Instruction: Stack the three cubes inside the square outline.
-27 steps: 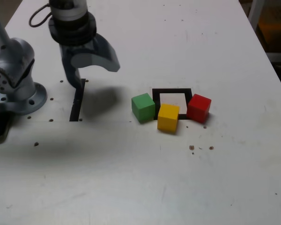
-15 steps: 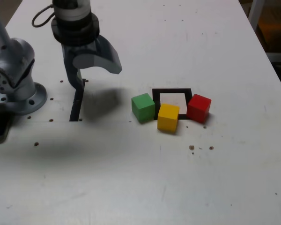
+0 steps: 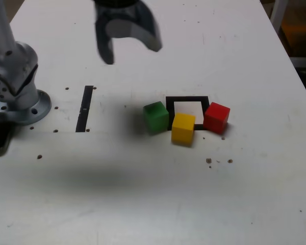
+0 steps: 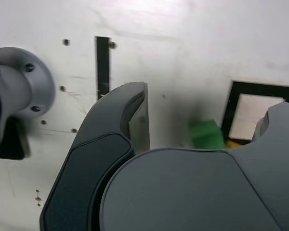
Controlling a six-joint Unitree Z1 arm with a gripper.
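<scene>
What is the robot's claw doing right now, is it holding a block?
Gripper: open and empty, up above the table, holding no block.

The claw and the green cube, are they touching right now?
Apart. In the exterior view the open claw hangs well above the table, with bare white tabletop showing between it and the green cube.

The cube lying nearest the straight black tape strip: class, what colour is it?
Green, seen best in the exterior view, left of the square outline.
</scene>
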